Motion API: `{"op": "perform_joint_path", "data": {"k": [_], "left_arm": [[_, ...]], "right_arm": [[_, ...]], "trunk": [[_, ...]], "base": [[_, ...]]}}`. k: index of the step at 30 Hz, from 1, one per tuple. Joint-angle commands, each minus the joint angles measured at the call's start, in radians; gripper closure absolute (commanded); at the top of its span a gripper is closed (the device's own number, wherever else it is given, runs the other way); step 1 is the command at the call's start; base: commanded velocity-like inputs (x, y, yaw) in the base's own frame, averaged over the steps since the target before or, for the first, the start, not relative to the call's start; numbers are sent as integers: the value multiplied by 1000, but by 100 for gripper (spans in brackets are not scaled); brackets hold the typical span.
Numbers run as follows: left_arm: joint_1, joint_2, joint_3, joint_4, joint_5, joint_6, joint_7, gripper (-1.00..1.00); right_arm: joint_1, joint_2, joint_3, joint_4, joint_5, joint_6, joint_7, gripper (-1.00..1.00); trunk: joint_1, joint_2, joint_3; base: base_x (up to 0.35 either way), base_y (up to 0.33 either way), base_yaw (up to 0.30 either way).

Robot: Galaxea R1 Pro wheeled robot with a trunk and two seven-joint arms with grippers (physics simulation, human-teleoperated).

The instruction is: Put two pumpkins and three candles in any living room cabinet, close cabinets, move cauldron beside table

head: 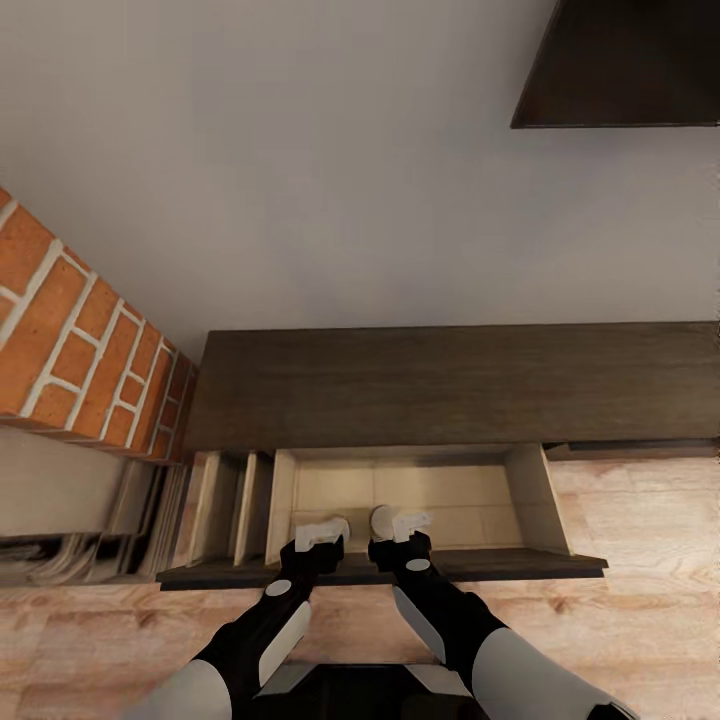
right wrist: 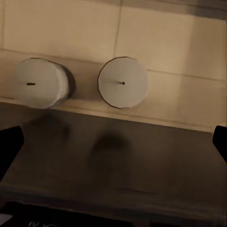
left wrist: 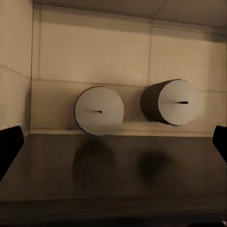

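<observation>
The long dark-brown cabinet (head: 450,385) stands against the wall with one drawer (head: 440,495) pulled out, its inside pale beige. Two candles stand upright on the drawer floor, close together: tan cylinders with dark wicks (left wrist: 99,111) (left wrist: 175,101), also in the right wrist view (right wrist: 38,82) (right wrist: 124,82). My left gripper (head: 318,540) and right gripper (head: 400,528) hover side by side over the drawer's dark front panel (head: 380,570). Both are open and empty, with black fingertips (left wrist: 9,146) (right wrist: 220,142) at the frame edges. The pumpkins, cauldron and table are out of view.
A red brick fireplace side (head: 80,340) rises left of the cabinet, with pale carved trim (head: 60,500) below it. A narrower compartment (head: 235,505) is open left of the drawer. A dark panel (head: 620,60) hangs on the wall at upper right. Wood floor (head: 640,520) runs to the right.
</observation>
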Motion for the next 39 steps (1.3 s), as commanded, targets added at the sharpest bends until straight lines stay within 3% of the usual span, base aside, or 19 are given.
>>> {"op": "perform_joint_path", "data": {"k": [1, 4, 7, 9, 11, 14, 15, 20, 22, 24, 27, 39], "left_arm": [[0, 0, 0, -1, 0, 0, 0, -100], [0, 0, 0, -16, 0, 1, 0, -100], [0, 22, 1, -130, 1, 37, 1, -100], [1, 49, 7, -211, 5, 107, 0, -100], [10, 65, 25, -306, 14, 201, 0, -100], [51, 107, 61, -525, 20, 384, 0, -100], [59, 116, 69, -550, 21, 402, 0, -100], [72, 144, 95, -573, 32, 451, -1, -100], [86, 157, 97, -581, 33, 582, -2, -100], [118, 200, 109, -615, 38, 682, -6, -100], [151, 220, 113, -618, 58, 702, -10, -100], [164, 216, 111, -584, 66, 710, -8, -100]], "right_arm": [[0, 0, 0, -1, 0, 0, 0, -100], [0, -6, 0, -14, 1, 0, 1, -100], [1, -75, 0, -126, -5, 11, 9, -100], [6, -120, 0, -204, -14, 24, 33, -100], [9, -168, -1, -281, -52, 42, 76, -100], [12, -296, 0, -404, -246, 102, 149, -100], [12, -318, 0, -414, -274, 113, 153, -100], [12, -386, 1, -419, -326, 225, 158, -100], [12, -410, 2, -418, -329, 293, 158, -100], [12, -435, 2, -417, -327, 352, 158, -100], [12, -445, 3, -417, -328, 384, 158, -100], [16, -443, 7, -356, -328, 404, 158, -100]], "trunk": [[-4, 7, 3], [-15, 28, 13], [-27, 49, 22], [-35, 63, 28], [-42, 77, 35], [-54, 98, 44], [-58, 105, 47], [-77, 140, 63], [-84, 154, 69], [-92, 168, 75], [-104, 189, 85], [-150, 273, 122]], "base": [[-153, 0, 0], [-50, 0, 0], [-10, 0, 0], [-3, 0, 0], [-1, 0, 0], [0, 0, 0], [0, 0, 0], [0, 0, 0], [-6, 0, 0], [-196, 0, 0], [-311, 0, 0], [-327, 0, 0]]}}
